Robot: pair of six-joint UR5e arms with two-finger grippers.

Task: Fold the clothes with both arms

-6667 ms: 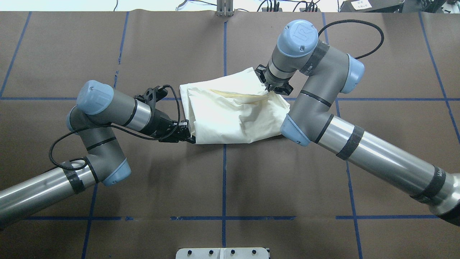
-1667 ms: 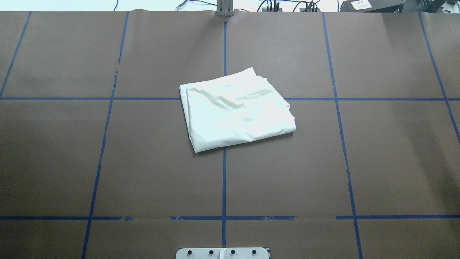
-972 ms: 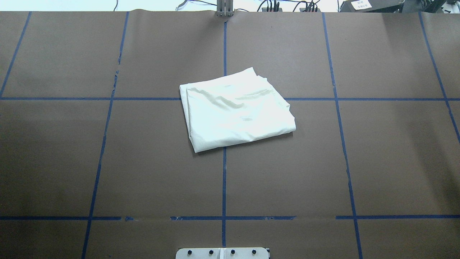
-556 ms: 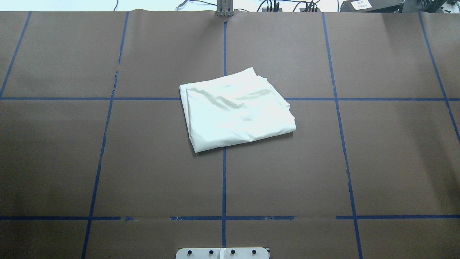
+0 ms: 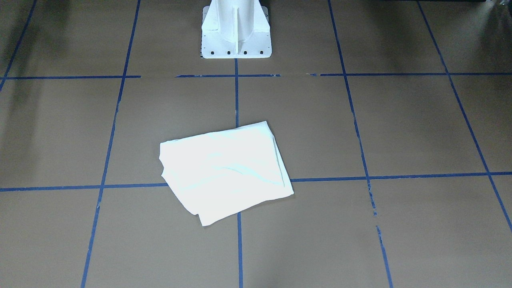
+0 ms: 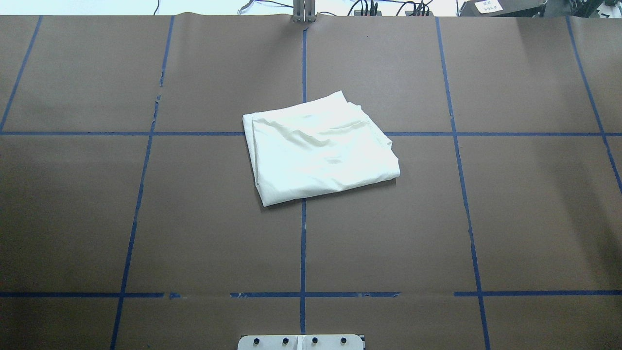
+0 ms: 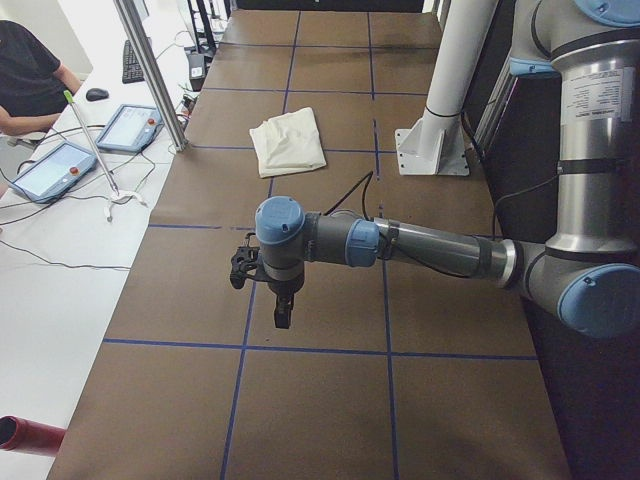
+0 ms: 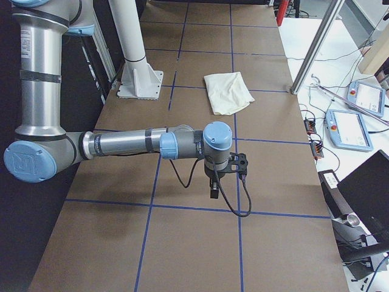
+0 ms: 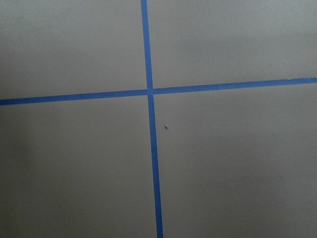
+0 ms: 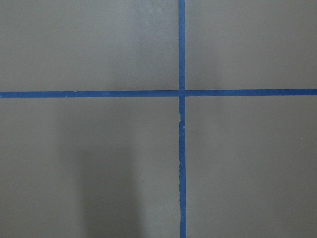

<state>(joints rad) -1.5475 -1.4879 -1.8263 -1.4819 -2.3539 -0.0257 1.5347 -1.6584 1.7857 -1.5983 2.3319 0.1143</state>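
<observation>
The clothes (image 6: 320, 148) are one cream-white shirt folded into a compact, slightly skewed rectangle near the table's middle, plain side up (image 5: 224, 172). No print shows. Neither arm appears in the overhead or front-facing views. In the exterior left view my left arm (image 7: 420, 245) reaches out low over the table's end, its gripper (image 7: 283, 312) pointing down, far from the shirt (image 7: 287, 142). In the exterior right view my right arm (image 8: 134, 143) does the same at the other end, gripper (image 8: 214, 188) down. I cannot tell whether either gripper is open or shut. Both wrist views hold only brown table and blue tape.
The white pedestal base (image 5: 236, 32) stands at the robot's side of the table. A metal post (image 6: 304, 12) rises at the far edge. Teach pendants (image 7: 128, 128) and cables lie on the side desk, where a person (image 7: 30, 75) sits. Blue tape lines grid the brown surface.
Both arms, which were at the shirt's edges 6.7 s ago, have left the overhead view. The shirt lies flatter and folded. The shirt has not moved over the last 1.7 s.
</observation>
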